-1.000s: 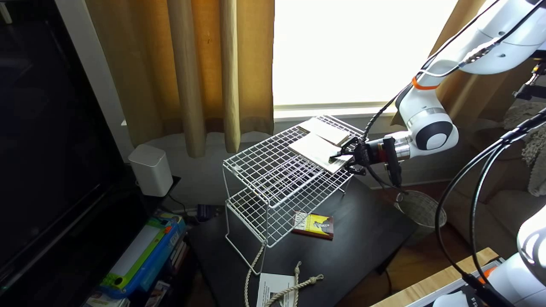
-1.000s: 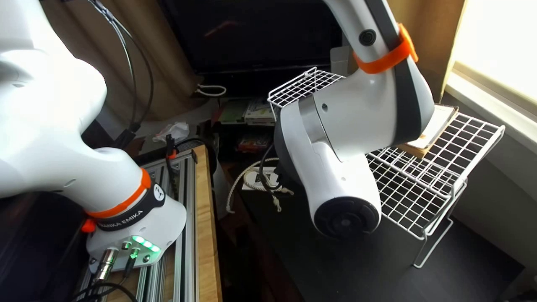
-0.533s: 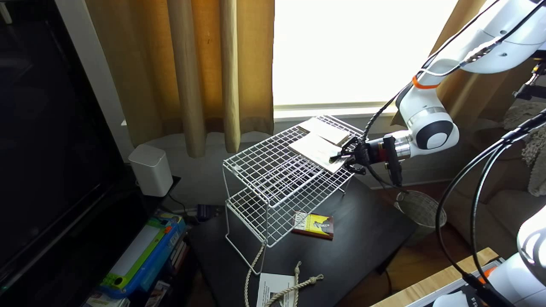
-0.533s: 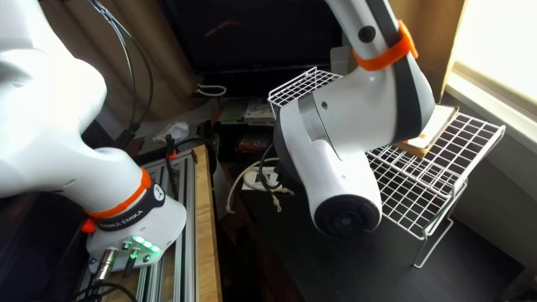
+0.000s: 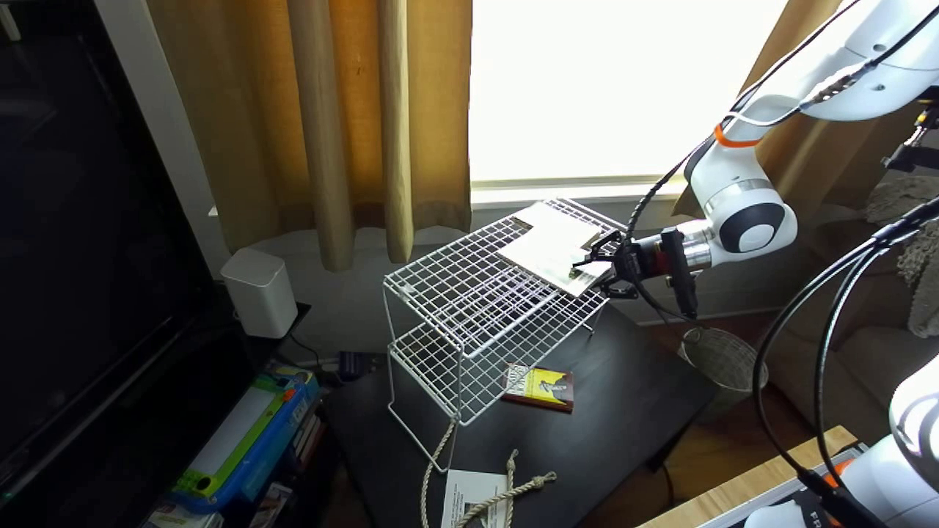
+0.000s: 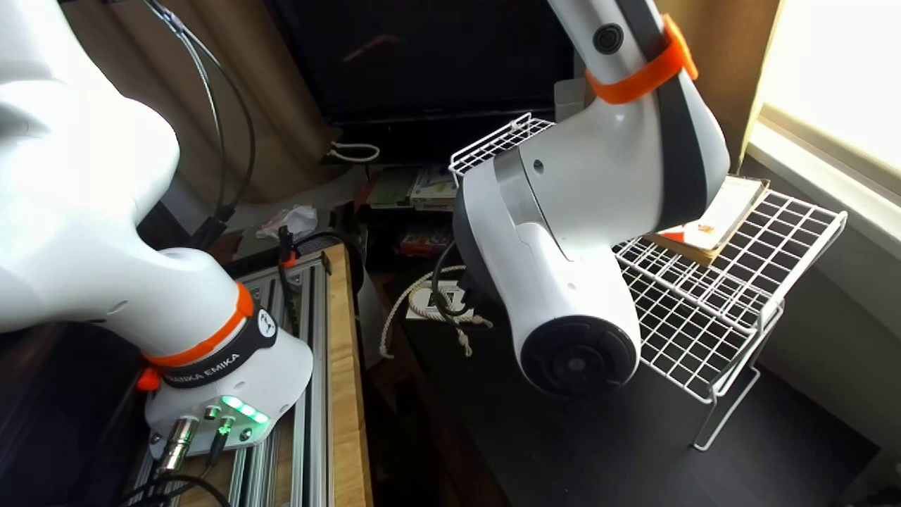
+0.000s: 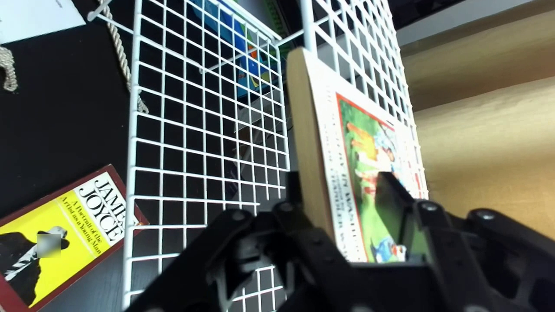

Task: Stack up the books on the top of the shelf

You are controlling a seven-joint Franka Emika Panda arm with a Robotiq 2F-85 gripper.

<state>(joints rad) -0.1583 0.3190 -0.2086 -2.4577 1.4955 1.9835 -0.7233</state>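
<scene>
The shelf is a white wire rack with two tiers (image 5: 423, 313), also in view here (image 6: 802, 270). Two pale flat books lie on its top: a near book (image 5: 539, 253) and a far book (image 5: 552, 220) beside it; whether they overlap I cannot tell. A book with tan page edges shows behind the arm (image 6: 721, 211). In the wrist view a book with a picture cover (image 7: 334, 173) sits between the jaws. My gripper (image 5: 587, 276) is open at the near book's edge. One finger (image 7: 392, 190) stands over the cover with a gap; the other is beside the page edge, partly hidden.
A yellow-covered paperback with a maroon border (image 5: 539, 387) lies on the dark table (image 5: 623, 418) beside the rack. A white card (image 5: 469, 495) and a knotted rope (image 5: 506, 496) lie at the near edge. Window and curtains stand behind the rack.
My gripper has shifted slightly to the right in an exterior view, away from the books. More of the book shows past the arm. The books have not visibly moved.
</scene>
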